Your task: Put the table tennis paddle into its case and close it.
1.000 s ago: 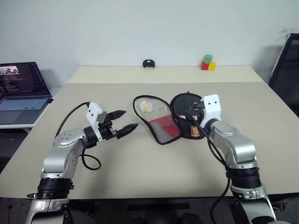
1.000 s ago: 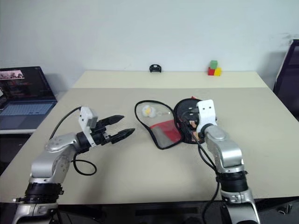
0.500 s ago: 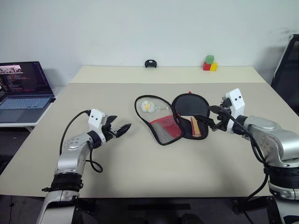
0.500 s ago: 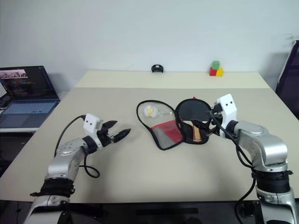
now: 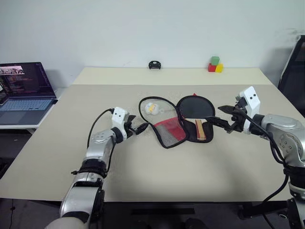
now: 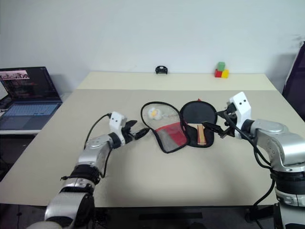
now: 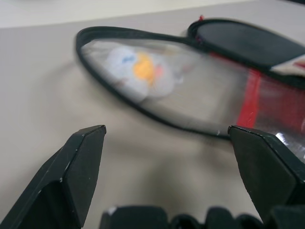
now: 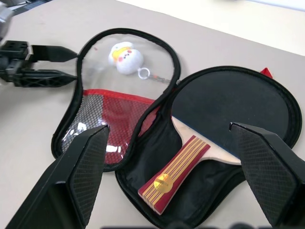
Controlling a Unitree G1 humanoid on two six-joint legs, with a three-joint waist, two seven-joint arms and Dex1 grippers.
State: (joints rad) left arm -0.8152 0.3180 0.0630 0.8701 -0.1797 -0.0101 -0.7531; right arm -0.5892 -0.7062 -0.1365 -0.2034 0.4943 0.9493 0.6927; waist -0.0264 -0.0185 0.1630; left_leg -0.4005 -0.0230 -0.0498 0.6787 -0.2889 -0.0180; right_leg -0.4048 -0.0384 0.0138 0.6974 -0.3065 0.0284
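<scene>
At the middle of the tabletop (image 5: 143,167) the paddle (image 8: 224,119) already lies in the open case (image 5: 172,125), so my left end effector (image 5: 138,128), spread empty, nears the flap to fold it while my right end effector (image 5: 224,120) hangs released beside.

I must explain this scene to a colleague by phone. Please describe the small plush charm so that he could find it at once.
Start at the beige table and find the open black case at its middle. One half is a clear flap; the white charm with a yellow-orange patch lies there. It is the only soft, pale thing, unlike the dark paddle in the other half.
</scene>
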